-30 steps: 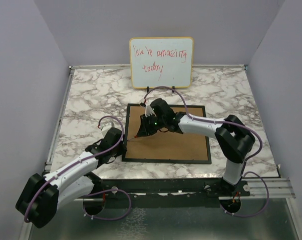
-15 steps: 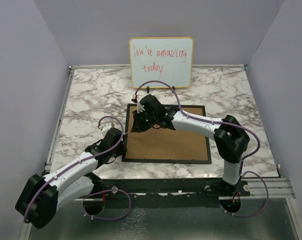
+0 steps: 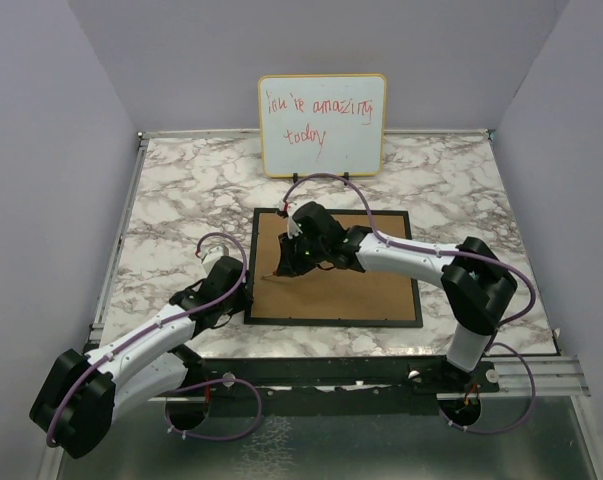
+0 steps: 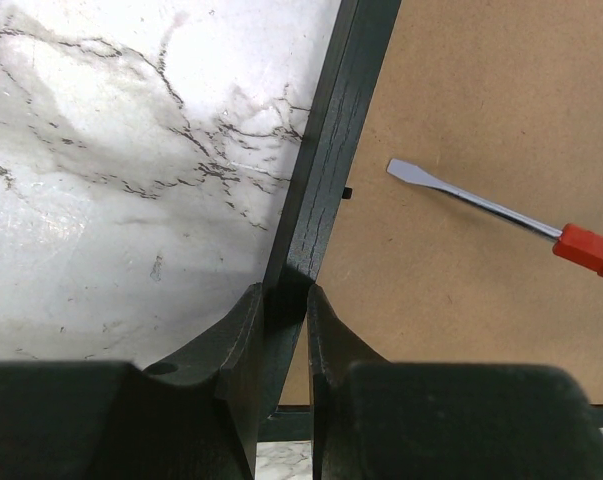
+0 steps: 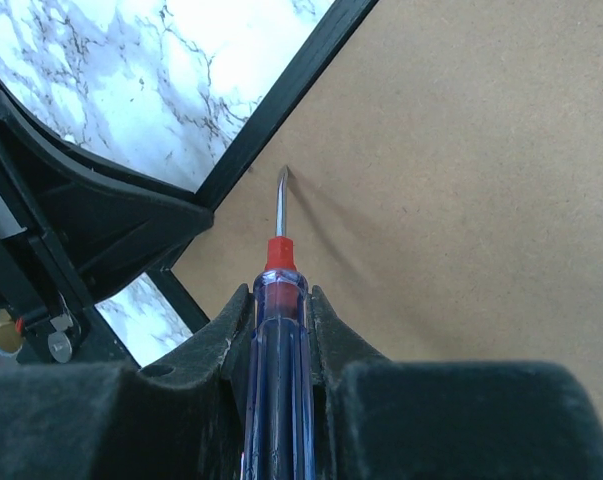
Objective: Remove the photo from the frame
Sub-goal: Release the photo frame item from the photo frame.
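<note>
Now: frame (image 4: 331, 150) edge pinched in left gripper (image 4: 284, 292); right gripper (image 5: 278, 295) grips screwdriver (image 5: 278, 345).

Whiteboard (image 3: 322, 124), red handwriting, upright at top centre of the overhead view. Marbled table (image 3: 181, 200) across the middle. Screwdriver (image 5: 277, 300): clear blue handle, red collar, flat blade, lower centre of the right wrist view.

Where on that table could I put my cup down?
Bare marble left of the frame, toward the whiteboard, and right of the whiteboard at the far corner. Crowded: the frame's left edge, where the left tool grips it and the right tool holds a screwdriver.
</note>
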Tool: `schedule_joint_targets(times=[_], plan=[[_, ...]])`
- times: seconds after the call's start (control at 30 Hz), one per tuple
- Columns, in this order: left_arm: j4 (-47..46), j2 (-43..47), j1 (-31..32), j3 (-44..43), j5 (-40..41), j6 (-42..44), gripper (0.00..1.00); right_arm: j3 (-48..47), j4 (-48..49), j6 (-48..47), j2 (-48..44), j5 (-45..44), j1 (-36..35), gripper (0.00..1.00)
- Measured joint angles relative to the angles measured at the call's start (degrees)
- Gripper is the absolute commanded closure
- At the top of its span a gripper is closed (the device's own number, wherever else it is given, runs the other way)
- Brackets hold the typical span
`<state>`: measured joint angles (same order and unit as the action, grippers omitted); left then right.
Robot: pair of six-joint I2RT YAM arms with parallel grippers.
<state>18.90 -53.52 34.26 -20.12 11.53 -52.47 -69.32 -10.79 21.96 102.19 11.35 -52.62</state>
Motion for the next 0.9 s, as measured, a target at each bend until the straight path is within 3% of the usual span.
schedule_joint_targets(times=[0.33,0.9], plan=[[0.0,0.0,0.0,0.0,0.0,0.0,1.0,1.3,1.5,0.0,-0.4,5.2,0.2,0.99],[0.3,0.3,0.0,0.0,0.0,0.0,1.0,1.2,3.6,0.4,1.2,5.3,0.2,0.99]])
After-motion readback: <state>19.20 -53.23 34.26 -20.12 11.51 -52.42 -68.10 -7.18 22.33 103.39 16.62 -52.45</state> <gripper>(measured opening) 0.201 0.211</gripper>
